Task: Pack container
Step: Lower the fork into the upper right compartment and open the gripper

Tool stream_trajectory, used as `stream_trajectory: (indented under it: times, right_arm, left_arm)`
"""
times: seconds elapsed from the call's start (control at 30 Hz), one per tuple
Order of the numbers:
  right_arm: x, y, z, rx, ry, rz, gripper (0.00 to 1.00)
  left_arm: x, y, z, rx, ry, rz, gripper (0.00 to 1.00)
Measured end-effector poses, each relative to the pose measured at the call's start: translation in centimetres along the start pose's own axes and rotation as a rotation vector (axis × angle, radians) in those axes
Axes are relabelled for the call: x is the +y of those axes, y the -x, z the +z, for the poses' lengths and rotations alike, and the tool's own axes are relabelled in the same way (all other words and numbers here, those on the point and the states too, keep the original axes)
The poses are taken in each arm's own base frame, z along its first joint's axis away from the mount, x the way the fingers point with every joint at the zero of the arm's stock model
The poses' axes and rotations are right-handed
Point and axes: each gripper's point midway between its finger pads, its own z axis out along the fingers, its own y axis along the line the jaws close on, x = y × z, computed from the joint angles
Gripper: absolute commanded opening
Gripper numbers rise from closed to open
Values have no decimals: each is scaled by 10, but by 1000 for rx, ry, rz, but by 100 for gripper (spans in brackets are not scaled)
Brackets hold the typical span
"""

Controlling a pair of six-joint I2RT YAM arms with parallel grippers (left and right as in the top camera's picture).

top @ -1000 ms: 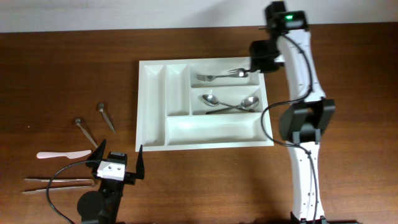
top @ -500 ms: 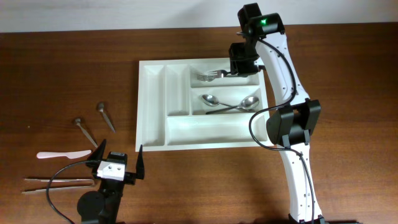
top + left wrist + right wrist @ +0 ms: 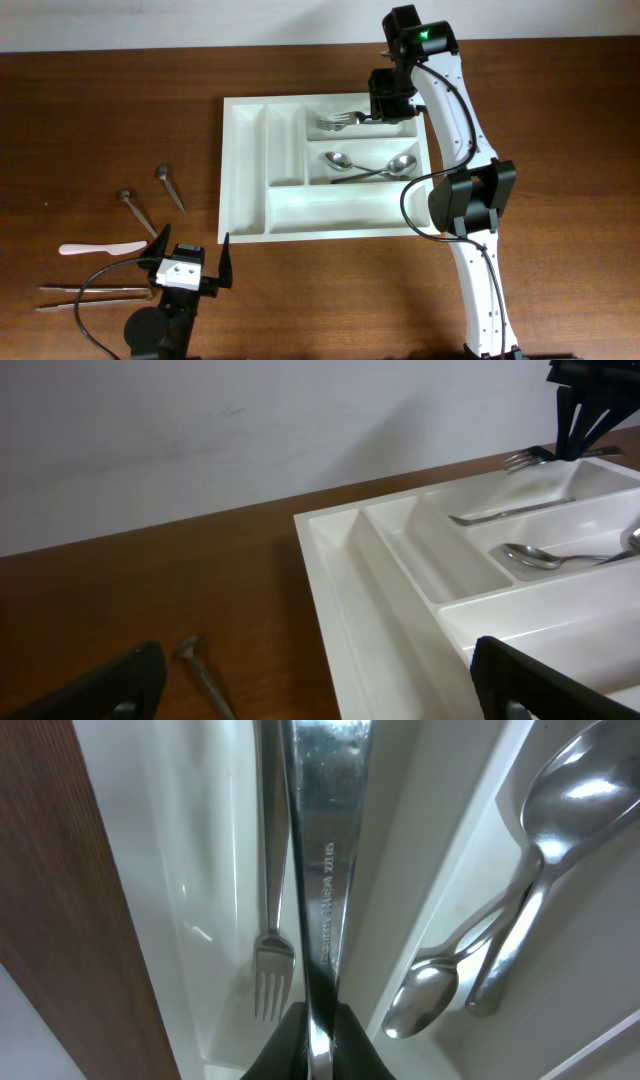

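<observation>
container (image 3: 250, 170): glossy white plastic | spoons (image 3: 372, 166): polished metal (mirror-bright) | table (image 3: 100, 110): brown wood grain

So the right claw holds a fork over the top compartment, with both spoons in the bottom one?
No: the overhead view shows both spoons in the container's middle long compartment; the right claw does hold a fork over the top one.

Container (image 3: 285, 215) sitting mid-table; fork (image 3: 272, 975) lying in its rear long compt, held fork (image 3: 322, 870) hanging above; 2 spoons (image 3: 370, 168) lying in middle compt; loose utensils (image 3: 170, 187) lying left.
</observation>
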Motion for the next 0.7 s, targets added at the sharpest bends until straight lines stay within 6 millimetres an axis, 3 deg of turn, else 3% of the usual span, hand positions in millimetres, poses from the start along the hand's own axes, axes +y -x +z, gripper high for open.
stream_trajectory:
  times: [0.37, 0.7]
  right_arm:
    - [0, -21, 4, 10, 1, -17, 14]
    - [0, -19, 4, 8, 3, -15, 22]
  left_arm:
    - [0, 0, 0, 0, 0, 0, 99]
    - [0, 0, 0, 0, 0, 0, 99]
